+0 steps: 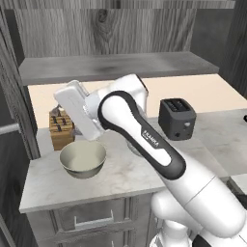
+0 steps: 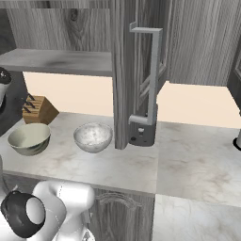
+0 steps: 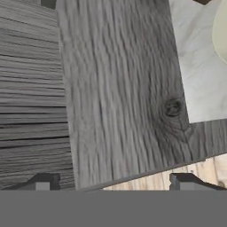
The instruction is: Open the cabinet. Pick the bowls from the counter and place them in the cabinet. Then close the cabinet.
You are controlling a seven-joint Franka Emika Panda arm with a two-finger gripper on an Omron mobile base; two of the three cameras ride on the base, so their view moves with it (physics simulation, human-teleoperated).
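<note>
Cabinet [image 2: 56, 61] is already open: right door [image 2: 123, 75] swung out edge-on at centre of the right base view, long bar handle [image 2: 151, 75] facing us, grey shelf bare and visible upper left. Probably why the arm isn't at the handle now.

Both bowls not yet moved, on the counter [image 2: 188, 160] below the shelf. Beige-olive bowl [image 1: 83, 159] sits lower left in the left base view, near the front edge, just in front of the knife block [image 1: 61, 129]. Speckled white-grey bowl [image 2: 93, 136] is beside it, centre-left in the right base view, close to the open door's edge. Black toaster [image 1: 177, 118] well off to the right, out of the way.

Gripper [image 3: 115, 184], hand view: jaws spread wide, nothing between them, looking along grey wood grain w/ counter and a sliver of cream bowl rim at upper right. My guess: it's lining up for the olive bowl first, being the nearer one.
</note>
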